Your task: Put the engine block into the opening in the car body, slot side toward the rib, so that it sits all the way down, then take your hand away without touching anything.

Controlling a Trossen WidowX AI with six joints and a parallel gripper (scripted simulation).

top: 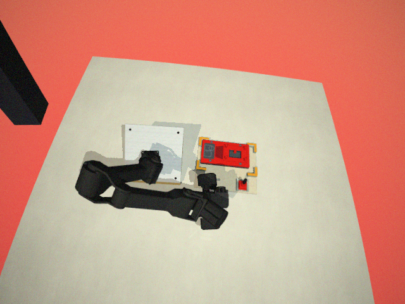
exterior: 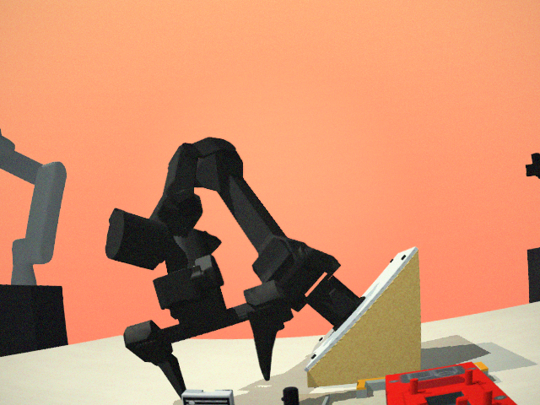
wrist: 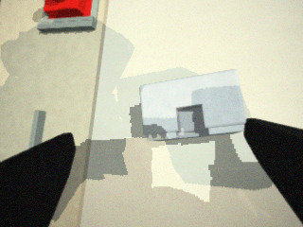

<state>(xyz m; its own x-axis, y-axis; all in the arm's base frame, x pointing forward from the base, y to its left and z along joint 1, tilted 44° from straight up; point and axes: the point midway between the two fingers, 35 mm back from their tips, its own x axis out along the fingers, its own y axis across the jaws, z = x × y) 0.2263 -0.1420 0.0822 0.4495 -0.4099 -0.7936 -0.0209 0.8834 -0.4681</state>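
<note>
The engine block [exterior: 208, 397] [wrist: 166, 101] is a pale grey block with a dark square slot. It sits on the table, outside the car body, and is hidden behind the arm in the top view. My gripper [exterior: 224, 386] [wrist: 160, 133] is open and empty, its fingers wide apart on either side of and above the block. The red car body [top: 240, 162] [exterior: 401, 390] lies between yellow corner brackets [top: 253, 173] [exterior: 361, 385]. Its opening [top: 235, 153] [exterior: 445, 398] shows dark and has no block in it.
A small red part [top: 242, 185] [wrist: 68, 8] with a black lever sits in a grey holder beside the car body. A thin grey bar [wrist: 38, 128] stands near one finger. A sloped white board [top: 138, 140] [exterior: 379, 292] stands by the arm's base. A grey arm [exterior: 43, 213] stands behind.
</note>
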